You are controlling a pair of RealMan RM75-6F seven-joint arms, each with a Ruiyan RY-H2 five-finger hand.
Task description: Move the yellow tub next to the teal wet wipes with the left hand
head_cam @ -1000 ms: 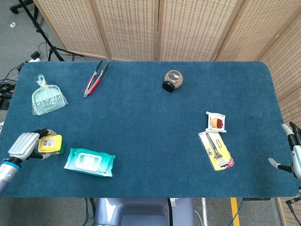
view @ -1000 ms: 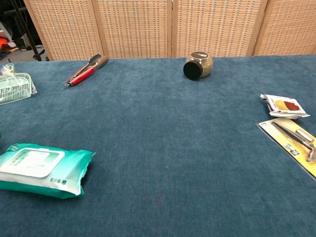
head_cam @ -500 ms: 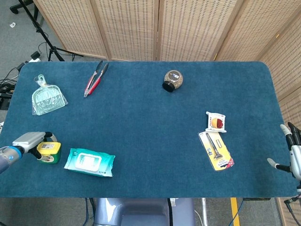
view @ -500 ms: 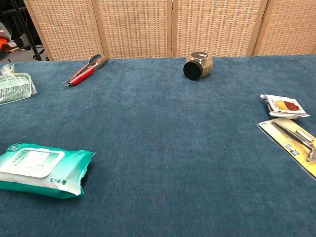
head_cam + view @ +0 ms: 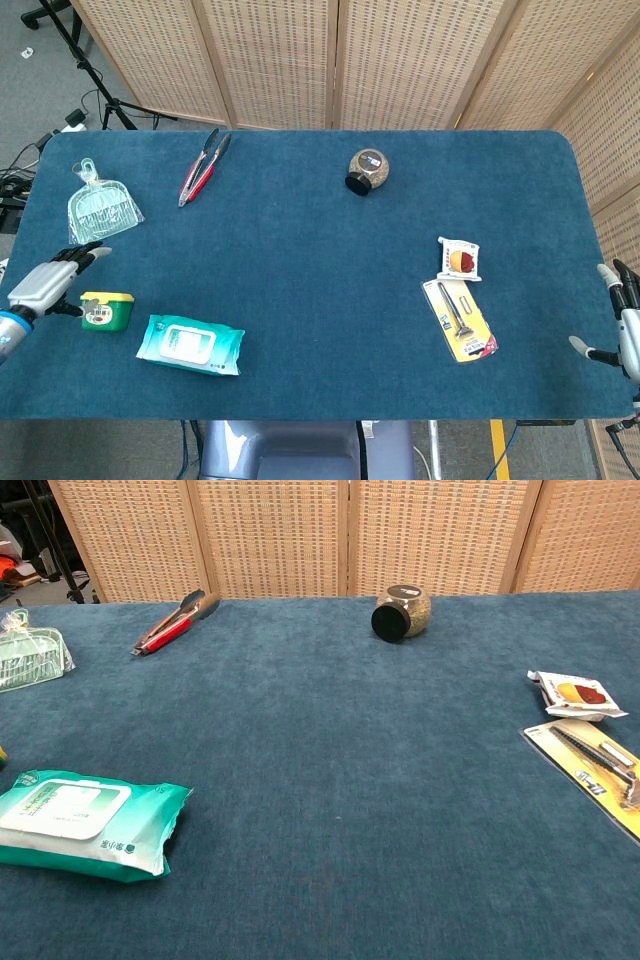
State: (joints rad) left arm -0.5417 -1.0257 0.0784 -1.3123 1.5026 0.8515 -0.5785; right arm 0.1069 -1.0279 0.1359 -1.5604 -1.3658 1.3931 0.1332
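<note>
Yellow tub (image 5: 107, 311) lies on its side on tabletop (image 5: 320, 270), near-left, just left of teal wet wipes (image 5: 190, 344), small gap between. Your left hand (image 5: 45, 284) is beside tub's left side, fingers (image 5: 85, 255) spread, holding nothing. Looks like placement step is done, imo. Next: pull L arm clear w/o nudging tub. Right hand (image 5: 622, 315) parked at right edge, fingers apart, nothing in it.

Red tongs (image 5: 203, 167), green dustpan (image 5: 100, 207), round jar (image 5: 367, 170) on its side, snack packet (image 5: 460, 259), packaged razor (image 5: 459, 319)
</note>
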